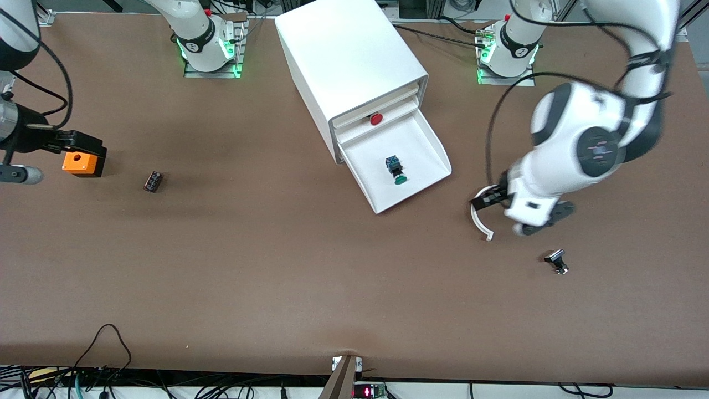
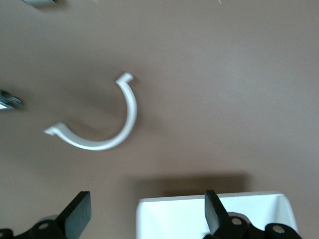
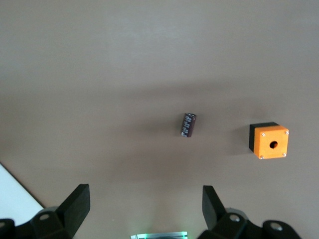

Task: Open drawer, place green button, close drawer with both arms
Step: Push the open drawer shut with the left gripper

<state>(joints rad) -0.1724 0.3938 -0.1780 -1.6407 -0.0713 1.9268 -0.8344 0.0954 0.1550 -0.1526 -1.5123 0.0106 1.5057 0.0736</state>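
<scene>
A: Which step is in hand?

B: By how things lie, the closing. The drawer (image 1: 429, 141) at the bottom of the white cabinet (image 1: 349, 61) stands pulled out, and the button (image 1: 395, 169) already lies inside it, on its side near the middle of the tray floor, green cap toward the front camera.

A: And the arms?

B: The left gripper (image 2: 147, 214) hangs over bare table toward the left arm's end, just beside a white curved part (image 1: 479, 217) that lies flat there. Its fingers (image 2: 77, 211) stand wide apart with nothing between them. In the left wrist view a corner of the drawer shows just under them. The right gripper (image 3: 144, 209) is over the right arm's end of the table, well apart from the cabinet, and appears to wait. Its fingers (image 3: 75, 204) are also spread and empty.

A: Anything else about?

B: An orange box (image 1: 83, 162) and a small dark cylinder (image 1: 153, 181) near the right arm, and a small silver-black part (image 1: 556, 261) nearer the front camera than the left gripper. None seems needed now.

A: What does the next move call for?

B: Probably a flat push on the drawer's front edge, square to the cabinet, which sits at an angle on the table. A push off that line could skew the tray or shift the cabinet, so the other arm might brace the box.
</scene>
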